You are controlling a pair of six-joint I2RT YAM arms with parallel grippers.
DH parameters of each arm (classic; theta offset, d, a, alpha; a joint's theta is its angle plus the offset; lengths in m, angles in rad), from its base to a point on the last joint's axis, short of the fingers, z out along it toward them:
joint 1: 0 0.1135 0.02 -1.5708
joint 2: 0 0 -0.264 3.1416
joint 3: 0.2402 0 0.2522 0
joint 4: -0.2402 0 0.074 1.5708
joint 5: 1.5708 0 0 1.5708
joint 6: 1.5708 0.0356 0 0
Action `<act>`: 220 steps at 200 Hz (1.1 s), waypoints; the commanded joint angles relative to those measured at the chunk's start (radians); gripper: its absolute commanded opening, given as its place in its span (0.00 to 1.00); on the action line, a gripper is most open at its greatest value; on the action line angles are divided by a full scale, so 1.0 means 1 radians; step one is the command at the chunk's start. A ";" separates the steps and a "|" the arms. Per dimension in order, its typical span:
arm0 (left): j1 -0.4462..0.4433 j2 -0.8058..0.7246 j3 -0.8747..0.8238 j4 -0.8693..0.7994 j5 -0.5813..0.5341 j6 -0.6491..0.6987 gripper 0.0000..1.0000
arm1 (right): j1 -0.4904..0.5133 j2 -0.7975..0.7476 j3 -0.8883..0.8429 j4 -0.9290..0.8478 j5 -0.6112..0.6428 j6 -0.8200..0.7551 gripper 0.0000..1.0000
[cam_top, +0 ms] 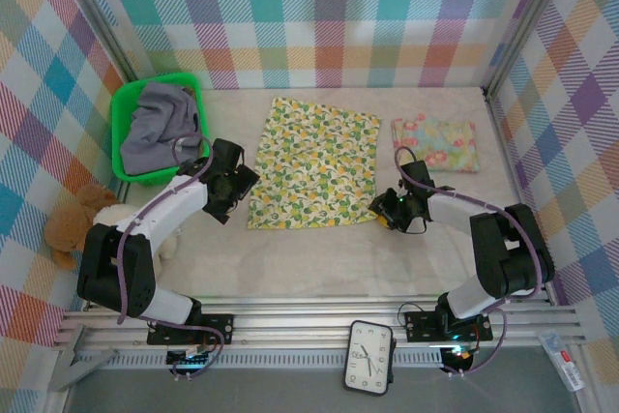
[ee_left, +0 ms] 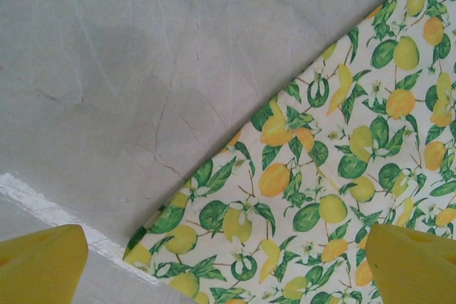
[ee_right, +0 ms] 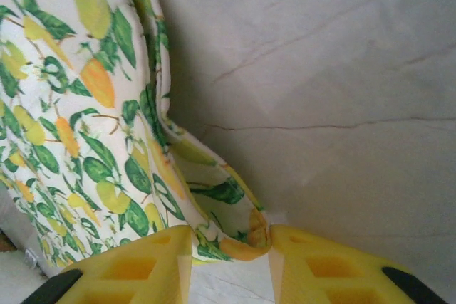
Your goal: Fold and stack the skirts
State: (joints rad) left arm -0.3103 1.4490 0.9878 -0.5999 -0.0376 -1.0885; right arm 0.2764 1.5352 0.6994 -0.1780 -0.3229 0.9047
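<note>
lemon skirt [cam_top: 314, 163]: spread flat mid table [cam_top: 319, 263], thin white cloth, yellow-green lemon print, roughly square
near right corner: bunched up off the surface
left gripper [cam_top: 235, 191]: arm reaching low, jaws wide apart, empty, by skirt's near left corner
right gripper [ee_right: 229, 247]: partly closed around bunched corner; actual grip, cannot tell

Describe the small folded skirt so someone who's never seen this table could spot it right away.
Start at the pale table and look to its far right corner, by the checked wall. The folded skirt lies there, right of the big lemon-print skirt spread in the middle. It alone has pink flowers on pale green.
</note>
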 commanded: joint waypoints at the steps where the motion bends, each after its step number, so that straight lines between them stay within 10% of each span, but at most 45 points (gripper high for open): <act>1: 0.011 0.010 -0.009 -0.009 0.011 -0.007 1.00 | 0.007 -0.012 -0.002 0.049 -0.021 0.004 0.34; 94: 0.011 0.022 -0.029 0.023 0.063 0.016 1.00 | 0.018 0.014 -0.042 0.143 -0.036 0.058 0.38; 220: 0.011 -0.073 -0.179 0.061 0.183 0.107 0.98 | 0.037 -0.037 -0.075 0.110 -0.051 0.059 0.00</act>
State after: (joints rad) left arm -0.3103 1.3998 0.8394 -0.5350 0.1013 -1.0252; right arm 0.3077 1.5341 0.6327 -0.0532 -0.3542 0.9646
